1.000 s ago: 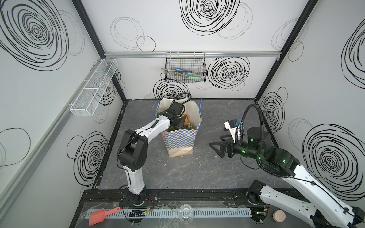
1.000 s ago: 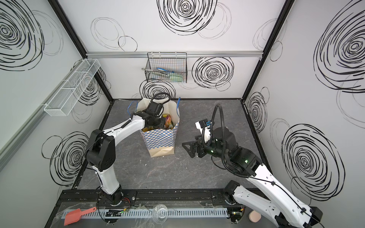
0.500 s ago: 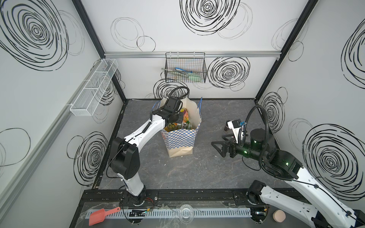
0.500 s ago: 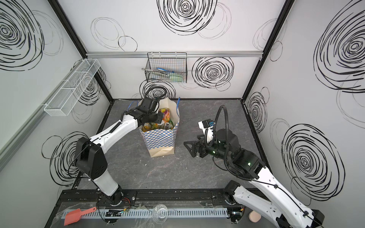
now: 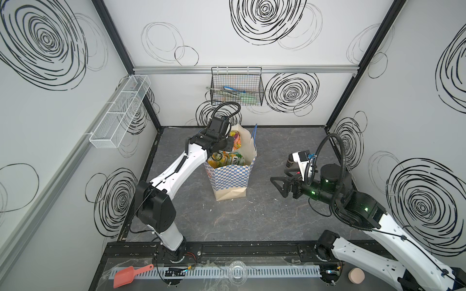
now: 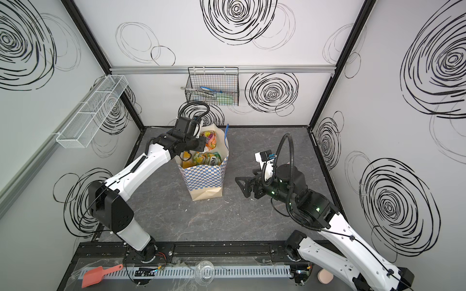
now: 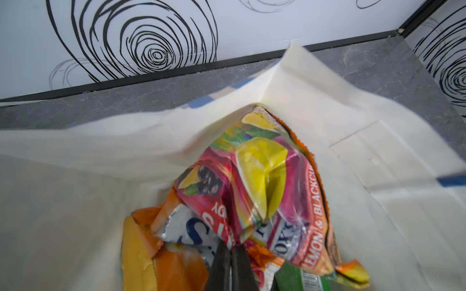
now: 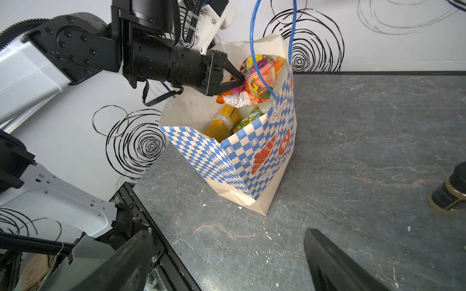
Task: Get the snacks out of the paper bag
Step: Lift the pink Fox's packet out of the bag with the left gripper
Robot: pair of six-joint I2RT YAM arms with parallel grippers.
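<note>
Grey worktop (image 5: 277, 226) carries the upright paper bag (image 5: 230, 176). At its mouth the left pincer (image 8: 239, 82) is closed on a pink-and-orange snack packet (image 8: 259, 78), which I think must go straight up. Other snacks (image 8: 225, 122) lie below. Right pincer (image 5: 277, 187) stands wide, well apart.

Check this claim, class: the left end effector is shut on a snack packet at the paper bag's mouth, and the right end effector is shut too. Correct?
No. The right end effector is open, jaws spread wide in the right wrist view. The left end effector is shut on a lemon and blackcurrant packet at the mouth of the paper bag.
</note>
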